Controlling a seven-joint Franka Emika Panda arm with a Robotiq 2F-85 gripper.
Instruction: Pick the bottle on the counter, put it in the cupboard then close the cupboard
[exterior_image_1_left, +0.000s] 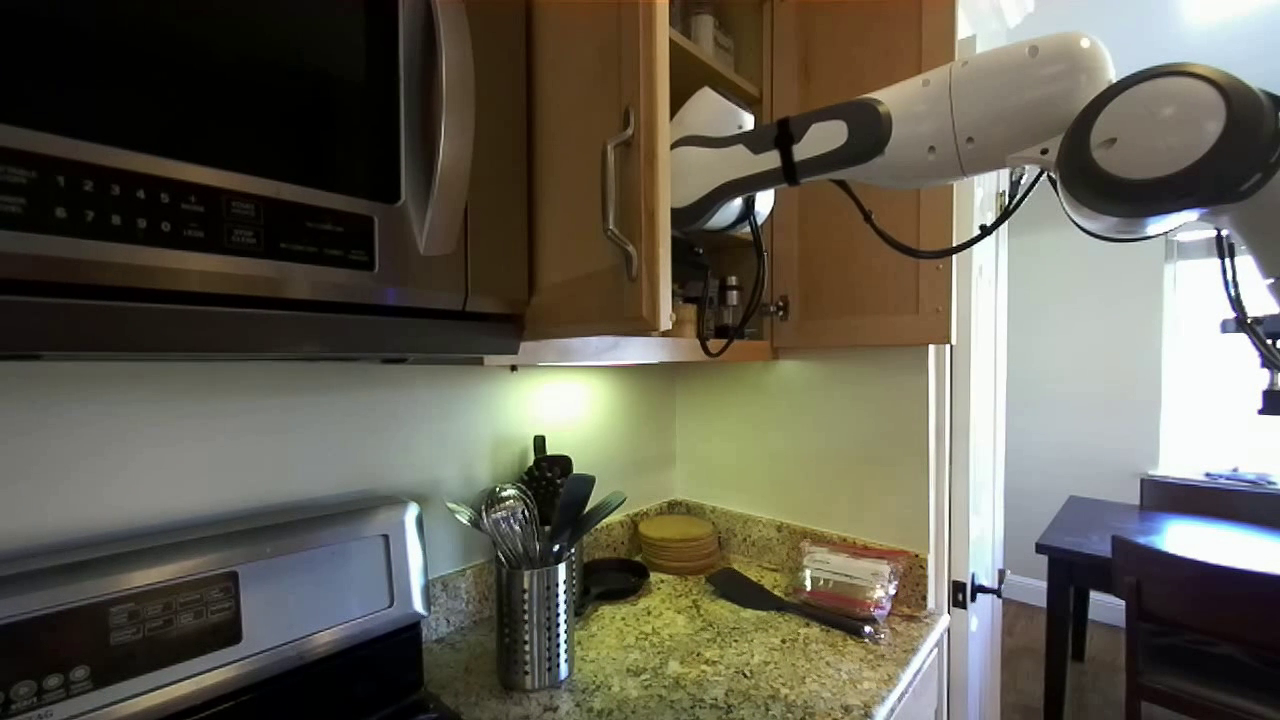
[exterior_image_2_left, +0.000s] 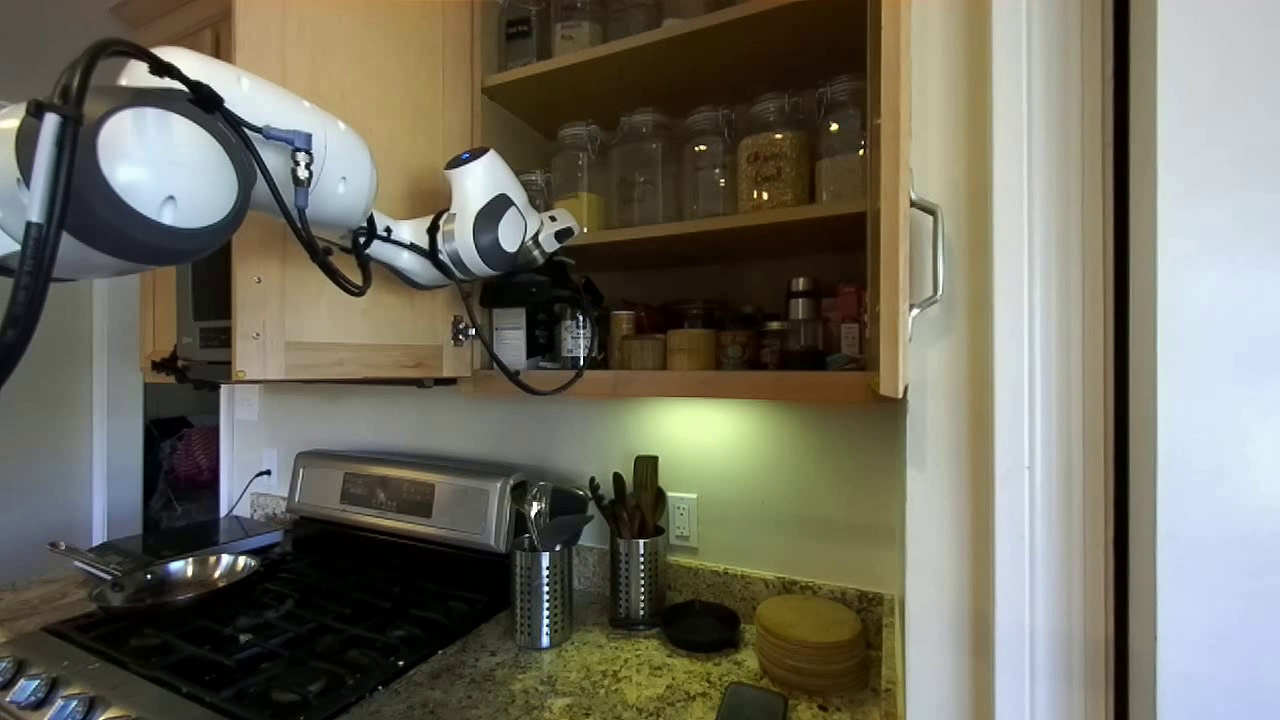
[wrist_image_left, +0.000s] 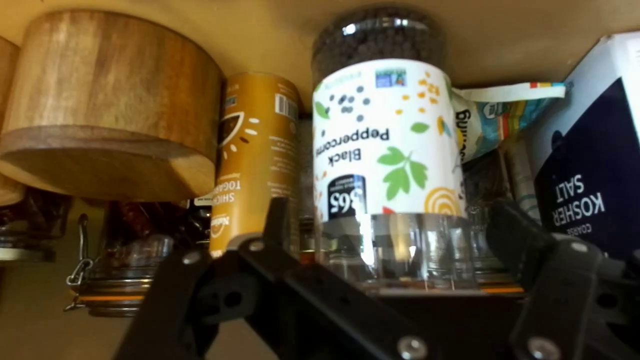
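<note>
The bottle (wrist_image_left: 385, 145), dark peppercorns behind a white label, stands on the cupboard's lowest shelf; in the wrist view, the picture is upside down, so its base is at the top. My gripper (wrist_image_left: 395, 225) is around its upper part, the jaws wide apart, with a gap on either side of the glass. The same bottle (exterior_image_2_left: 577, 338) shows below the dark gripper in an exterior view. Both doors of the wooden cupboard (exterior_image_2_left: 680, 386) stand open. The granite counter (exterior_image_1_left: 680, 645) lies below. A cupboard door (exterior_image_1_left: 590, 200) hides bottle and gripper in an exterior view.
Beside the bottle are a yellow can (wrist_image_left: 260, 150), a wooden container (wrist_image_left: 115, 100) and a salt box (wrist_image_left: 595, 150). Glass jars (exterior_image_2_left: 770, 150) line the shelf above. The arm (exterior_image_2_left: 410, 250) reaches past an open door (exterior_image_2_left: 350, 200). Utensil holders (exterior_image_2_left: 543, 595) stand on the counter.
</note>
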